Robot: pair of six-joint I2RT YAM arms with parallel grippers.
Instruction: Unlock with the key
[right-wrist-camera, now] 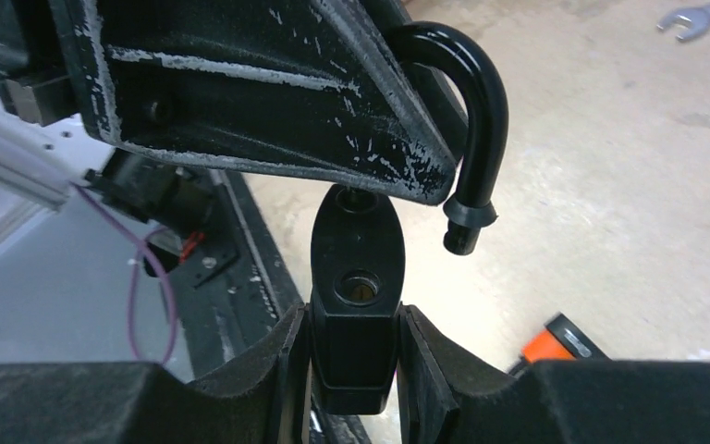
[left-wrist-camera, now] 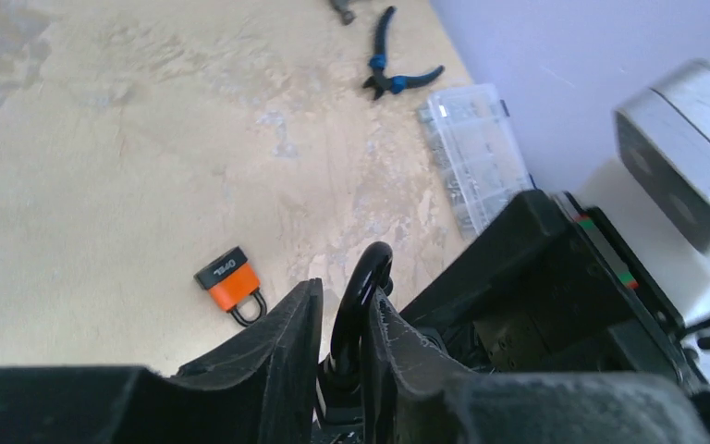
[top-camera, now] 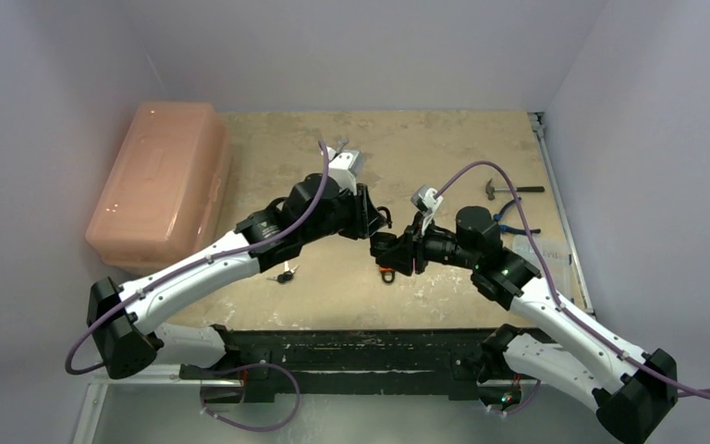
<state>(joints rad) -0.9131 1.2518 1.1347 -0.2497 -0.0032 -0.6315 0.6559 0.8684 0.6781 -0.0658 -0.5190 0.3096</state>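
R end effector (right-wrist-camera: 353, 319) is clamped on the black padlock (right-wrist-camera: 353, 254): both fingers press the flat sides of its body, top face toward the wrist cam. Body is matte black w/ rounded shoulders and one round, brassy hole in the top face. The shackle (right-wrist-camera: 485, 111) is glossy black w/ a collar near its tip. One leg sits in the body. The free tip hangs clear, off to the side of the hole, so the lock is open.

L end effector (left-wrist-camera: 344, 298) is opening around that shackle (left-wrist-camera: 367, 277), the bend still between its fingers. Its scuffed finger fills the top of the R wrist view, just above the body. Top view: L (top-camera: 370, 222) and R (top-camera: 394, 248) meet nose to nose over mid tabletop (top-camera: 444, 148), nearer the near edge, lock held between them off the surface.

Counts:
- 2 padlocks. The 2nd, an orange padlock (left-wrist-camera: 231, 282), lies flat on the tabletop just beside the R end effector, toward the near edge.
- 1 key bunch (top-camera: 284, 275), near edge, left of centre, by the L forearm, well apart from both end effectors; too small for detail.
- Right edge: 1 hammer (top-camera: 499, 190), 1 pliers (left-wrist-camera: 393, 74), 1 clear parts box (left-wrist-camera: 476, 148).
- 1 wrench (right-wrist-camera: 703, 18).
- 1 pink bin (top-camera: 162, 180) along the left edge, at the far-left corner.
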